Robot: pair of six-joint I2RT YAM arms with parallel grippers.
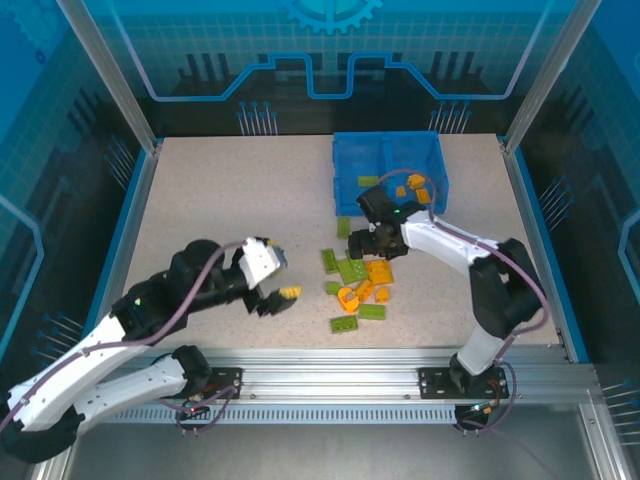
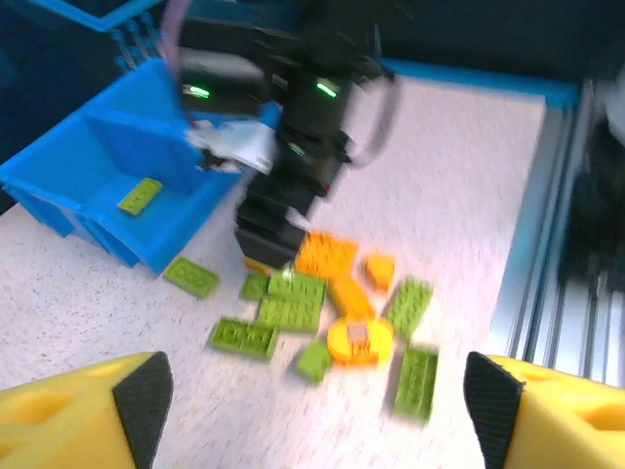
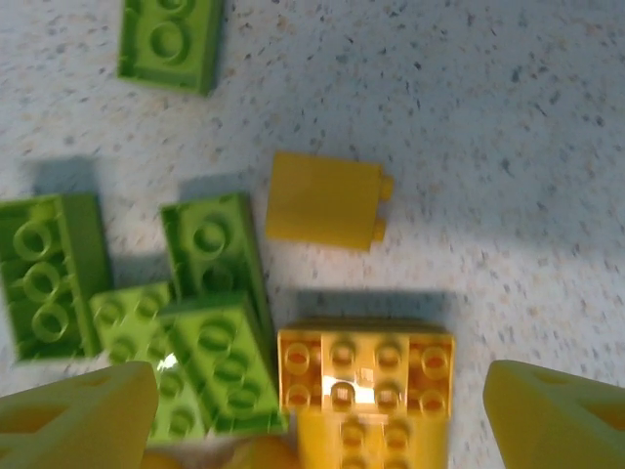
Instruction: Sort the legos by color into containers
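Lime green and orange legos (image 1: 358, 288) lie in a loose pile on the table in front of the blue bin (image 1: 345, 165). Its left compartment holds a green brick (image 1: 368, 181), its right one orange bricks (image 1: 415, 186). My right gripper (image 1: 372, 243) hangs low over the pile's far end, open, its fingertips either side of an orange studded brick (image 3: 366, 369) without touching it. Green bricks (image 3: 210, 256) lie beside that brick. My left gripper (image 1: 278, 298) is open and empty, left of the pile. In the left wrist view the gripper (image 2: 312, 410) faces a round orange piece (image 2: 359, 339).
One green brick (image 1: 344, 227) lies against the bin's front wall. A smooth orange piece (image 3: 324, 200) sits just beyond the studded one. The right arm (image 2: 293, 166) stands between the bin and the pile. The table's left half is bare.
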